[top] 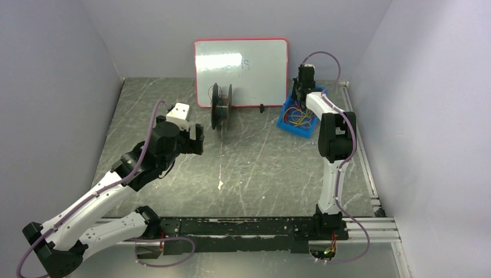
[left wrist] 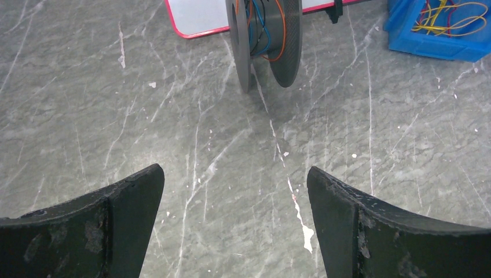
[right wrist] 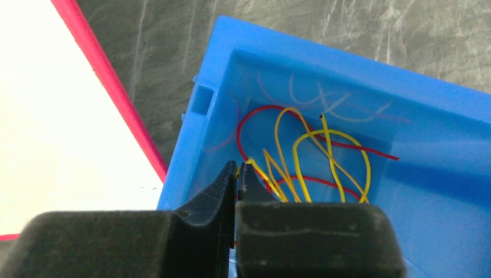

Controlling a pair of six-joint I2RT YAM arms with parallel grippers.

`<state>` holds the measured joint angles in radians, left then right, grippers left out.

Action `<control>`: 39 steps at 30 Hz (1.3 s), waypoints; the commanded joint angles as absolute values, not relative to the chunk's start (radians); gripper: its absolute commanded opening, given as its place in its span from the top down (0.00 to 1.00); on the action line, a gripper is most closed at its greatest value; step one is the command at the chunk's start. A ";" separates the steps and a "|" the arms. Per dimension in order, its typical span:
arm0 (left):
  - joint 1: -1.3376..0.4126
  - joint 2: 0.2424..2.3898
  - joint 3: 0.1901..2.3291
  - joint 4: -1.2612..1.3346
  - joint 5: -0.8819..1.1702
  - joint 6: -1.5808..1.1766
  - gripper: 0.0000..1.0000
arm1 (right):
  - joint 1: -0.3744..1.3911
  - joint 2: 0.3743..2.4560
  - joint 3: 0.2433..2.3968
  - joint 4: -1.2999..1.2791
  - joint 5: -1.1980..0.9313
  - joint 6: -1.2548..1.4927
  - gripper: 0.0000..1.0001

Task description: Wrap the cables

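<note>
Thin yellow and red cables (right wrist: 324,156) lie tangled in a blue bin (right wrist: 440,191); they also show in the top view (top: 299,117) and the left wrist view (left wrist: 446,14). My right gripper (right wrist: 238,169) is down inside the bin at its left wall, jaws shut on a yellow cable pinched at the tips. A black spool (top: 221,105) stands upright on the table before the whiteboard, with some orange and blue wire on its core (left wrist: 263,29). My left gripper (left wrist: 234,179) is open and empty, above the table, left of and nearer than the spool.
A red-framed whiteboard (top: 241,69) leans against the back wall behind the spool. The blue bin (top: 284,123) sits at the back right, beside the whiteboard's right edge. Grey walls close in left, right and behind. A metal rail (top: 370,229) runs along the near and right edges.
</note>
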<state>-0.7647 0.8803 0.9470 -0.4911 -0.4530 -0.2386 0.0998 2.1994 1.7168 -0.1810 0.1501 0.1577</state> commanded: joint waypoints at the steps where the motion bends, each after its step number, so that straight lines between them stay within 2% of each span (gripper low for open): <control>1: -0.769 0.878 0.946 -0.480 -0.471 -0.225 0.02 | 0.092 2.126 1.667 -0.139 0.174 0.150 1.00; 19: -0.768 0.872 0.949 -0.484 -0.455 -0.225 0.03 | 0.095 1.799 1.495 -0.076 0.197 0.170 1.00; 39: -0.768 0.887 0.952 -0.487 -0.437 -0.227 0.03 | 0.104 1.572 1.688 -0.088 0.245 0.218 1.00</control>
